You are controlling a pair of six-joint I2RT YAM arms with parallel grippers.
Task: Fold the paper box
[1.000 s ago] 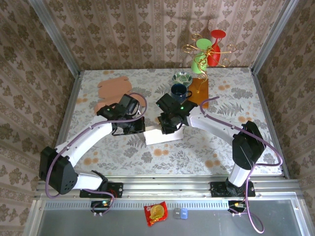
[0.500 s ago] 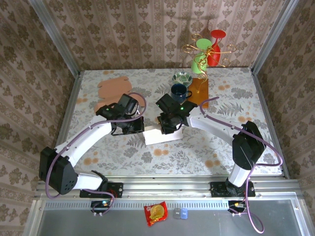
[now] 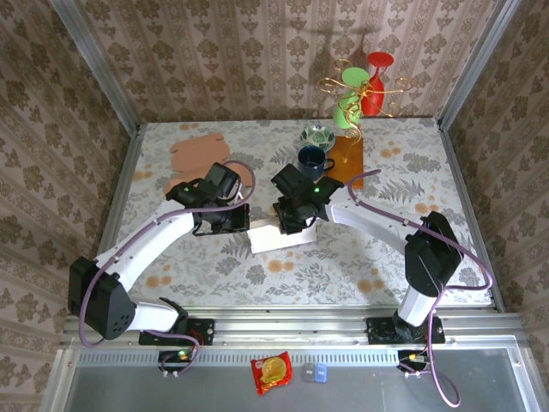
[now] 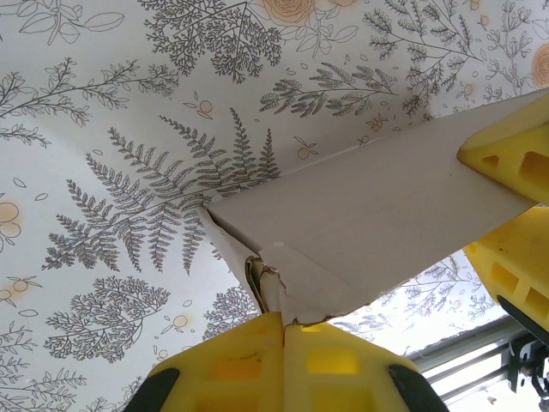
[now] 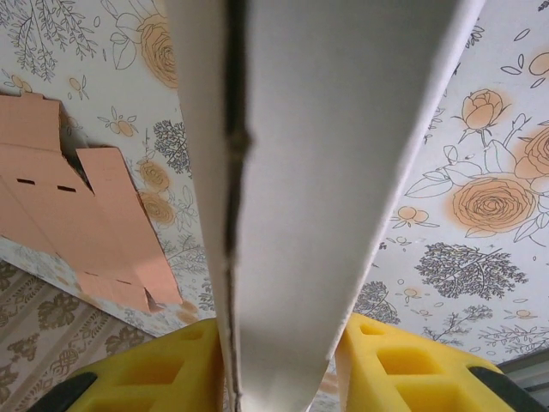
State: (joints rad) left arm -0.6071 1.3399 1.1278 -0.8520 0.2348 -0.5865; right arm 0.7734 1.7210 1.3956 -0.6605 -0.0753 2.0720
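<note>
The white paper box (image 3: 276,239) lies partly folded at mid-table, held between both arms. My left gripper (image 3: 244,225) is shut on a torn corner flap at the box's left end; in the left wrist view the yellow fingertips (image 4: 232,365) meet on that flap of the box (image 4: 369,215), and my left gripper (image 4: 283,324) shows no gap. My right gripper (image 3: 292,225) clamps the box from its far side. In the right wrist view the box (image 5: 317,172) fills the space between the fingers (image 5: 163,373) of my right gripper (image 5: 279,378).
A flat pink cardboard blank (image 3: 197,159) lies at the back left, seen too as the pink blank (image 5: 69,223). A dark cup (image 3: 310,157), a patterned bowl (image 3: 318,136), an orange mat (image 3: 346,153) and a wire stand with green and red glasses (image 3: 364,86) crowd the back middle.
The box and both grippers have hardly moved. Both grips are unchanged.
</note>
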